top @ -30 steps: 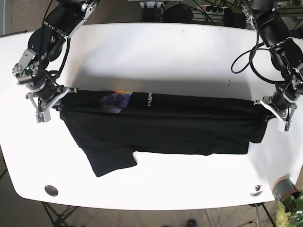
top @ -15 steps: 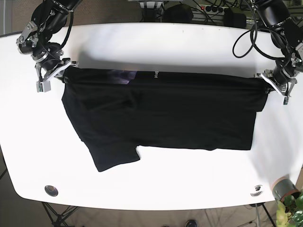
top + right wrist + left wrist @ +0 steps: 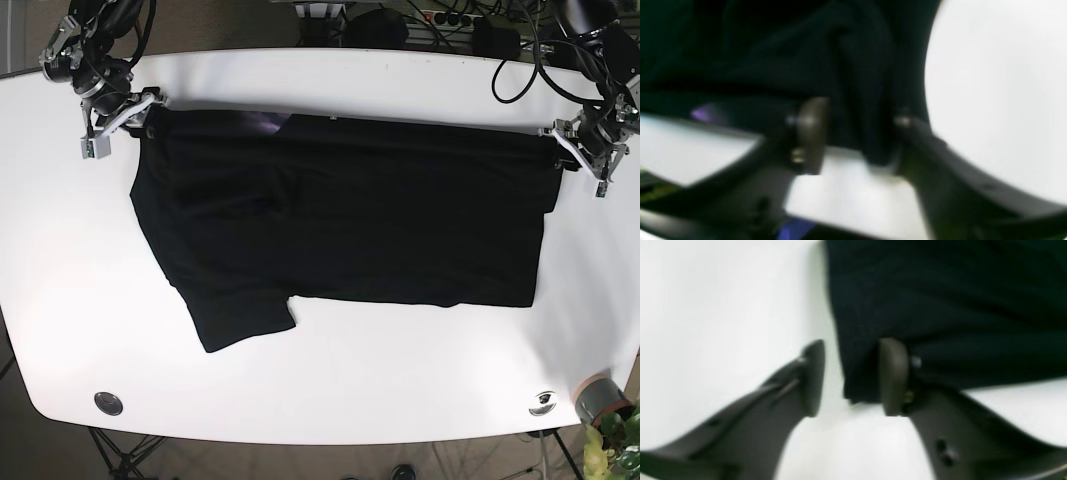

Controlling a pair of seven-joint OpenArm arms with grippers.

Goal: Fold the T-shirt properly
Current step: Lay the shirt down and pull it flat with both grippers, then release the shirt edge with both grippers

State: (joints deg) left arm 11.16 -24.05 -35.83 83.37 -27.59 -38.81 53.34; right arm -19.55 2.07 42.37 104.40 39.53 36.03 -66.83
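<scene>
The black T-shirt (image 3: 340,220) lies spread flat on the white table (image 3: 330,90), its long upper edge near the far side and one sleeve (image 3: 240,320) pointing to the front left. My left gripper (image 3: 590,150) is at the shirt's far right corner. In the left wrist view this gripper (image 3: 851,376) is open, with the corner of the shirt (image 3: 940,306) between its fingers and touching the right one. My right gripper (image 3: 120,112) is at the far left corner. In the blurred right wrist view it (image 3: 857,133) stands open around a bunch of the fabric (image 3: 853,83).
Two round metal discs (image 3: 108,402) (image 3: 543,402) are set in the table near its front edge. A grey cylinder (image 3: 598,397) and a green plant (image 3: 620,445) stand off the front right corner. Cables (image 3: 520,70) hang at the back right.
Both grippers have drawn the shirt's upper edge toward the far side of the table, and the shirt now lies wider and flatter. The fingers now stand apart.
</scene>
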